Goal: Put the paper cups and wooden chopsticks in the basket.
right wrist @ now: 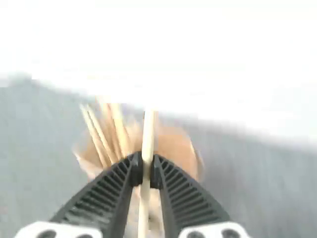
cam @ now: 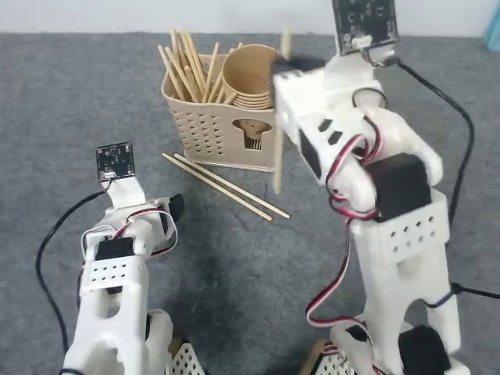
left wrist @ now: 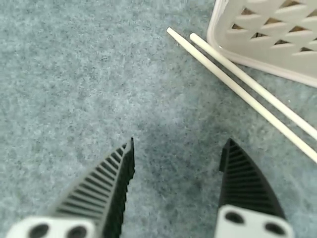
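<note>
On the grey carpet (cam: 78,101) by the basket (cam: 211,129) lie two chopsticks (cam: 226,187); right gripper (right wrist: 143,171) raised, pinching one chopstick (cam: 279,148) upright; left gripper (left wrist: 181,144) low, spread

Cups (cam: 250,74) in basket (cam: 207,129); two chopsticks (cam: 231,185) outside.

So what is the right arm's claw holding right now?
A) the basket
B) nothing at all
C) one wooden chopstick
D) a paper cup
C: the right gripper is shut on a single chopstick, held upright near the basket.
</note>
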Robot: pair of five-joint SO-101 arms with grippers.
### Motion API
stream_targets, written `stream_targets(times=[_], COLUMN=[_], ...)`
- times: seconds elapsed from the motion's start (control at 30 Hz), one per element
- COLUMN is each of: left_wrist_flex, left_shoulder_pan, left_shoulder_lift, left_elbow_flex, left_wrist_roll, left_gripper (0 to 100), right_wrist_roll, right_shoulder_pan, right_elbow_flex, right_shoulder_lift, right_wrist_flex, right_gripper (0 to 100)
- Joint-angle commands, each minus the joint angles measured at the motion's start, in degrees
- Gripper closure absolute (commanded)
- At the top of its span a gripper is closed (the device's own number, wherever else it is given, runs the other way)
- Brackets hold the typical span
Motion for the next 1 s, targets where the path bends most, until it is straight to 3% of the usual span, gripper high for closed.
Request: stream_targets(times=[0.0, 0.3, 0.63, 0.83, 0.97], left_wrist_flex=[-1.4, -1.5, -1.5, -1.5, -1.5], left_shoulder_pan=[0.3, 0.2, 0.2, 0.2, 0.2], left_shoulder_lift=[-1.1, -1.3, -1.5, -1.5, -1.5], left_elbow_flex=[-0.3, -0.3, -0.3, -0.3, -0.3], left_wrist_roll=[-0.8, -0.8, -0.8, -0.8, -0.8], left_gripper=[74, 74, 74, 74, 74], right_wrist_roll=[-0.4, -0.4, -1.0, -8.0, -7.4], right_shoulder_pan=[-3.0, -5.6, -4.4, -4.4, -5.6], right_elbow_flex=[-3.4, -3.8, -0.4, 8.8, 12.7], right_shoulder_lift=[-2.2, 10.1, 23.1, 25.5, 25.5], right_wrist_flex=[-15.0, -44.4, -45.1, -45.4, -45.1], right_gripper=[99.1, 99.1, 99.1, 99.1, 98.2])
